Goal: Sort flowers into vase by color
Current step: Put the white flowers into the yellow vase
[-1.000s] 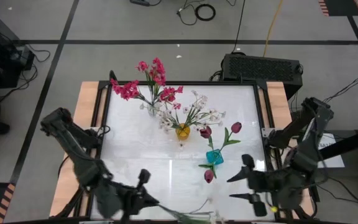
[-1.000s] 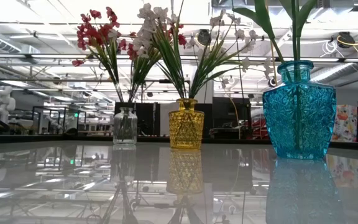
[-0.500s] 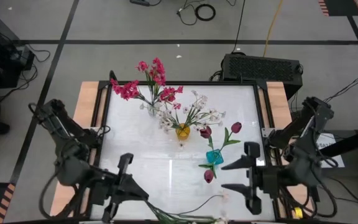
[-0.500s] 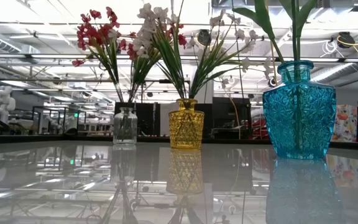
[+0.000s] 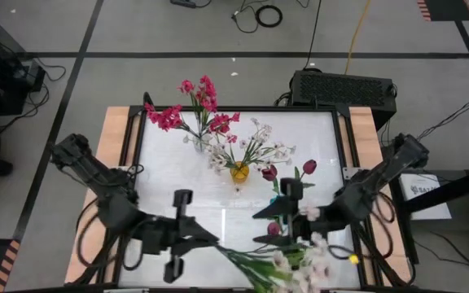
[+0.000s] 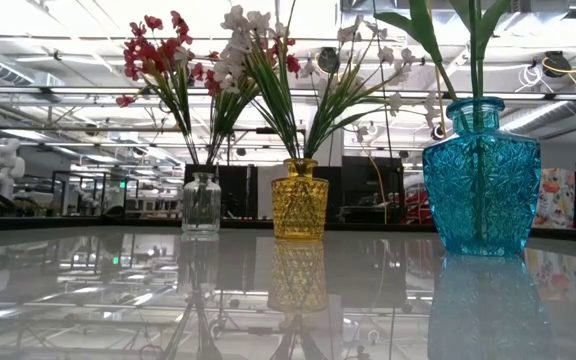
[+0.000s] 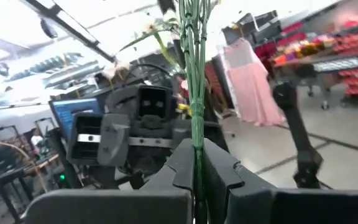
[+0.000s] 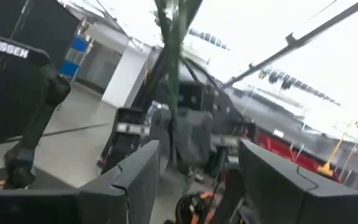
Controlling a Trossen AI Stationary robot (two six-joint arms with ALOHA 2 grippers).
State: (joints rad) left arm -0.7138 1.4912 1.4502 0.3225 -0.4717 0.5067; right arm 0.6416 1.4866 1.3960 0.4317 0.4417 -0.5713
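My left gripper [image 5: 204,242] is near the table's near edge, shut on a bundle of white-blossomed sprigs [image 5: 295,264] that reaches right from it. My right gripper [image 5: 259,226] is open beside the blue vase [image 5: 281,205]. It faces the left gripper, and the green stems [image 8: 171,56] show ahead of its fingers without touching them. Magenta blossoms stand in the clear vase [image 5: 198,141], white ones in the yellow vase [image 5: 239,172] and maroon tulip buds in the blue vase. Neither gripper shows in the low view. My left gripper pinches several thin green stems [image 7: 196,140] together between its two fingers, near their cut ends. The fingers point along the stems. The stems run straight out past the fingertips, and the blossom end [image 5: 308,262] appears raised off the table, toward the right arm.
The three vases stand in a slanting row from far left to centre right: clear [image 6: 201,203], yellow [image 6: 299,200], blue [image 6: 481,178]. Bare glossy tabletop [image 5: 165,183] lies left of the row. A black box [image 5: 342,88] sits beyond the far edge.
My left gripper has moved from the near edge toward the table's middle, raising the white sprigs that lay along the near edge. The blossoms now stand higher and nearer the right arm. My right gripper has moved left, to beside the blue vase, staying open.
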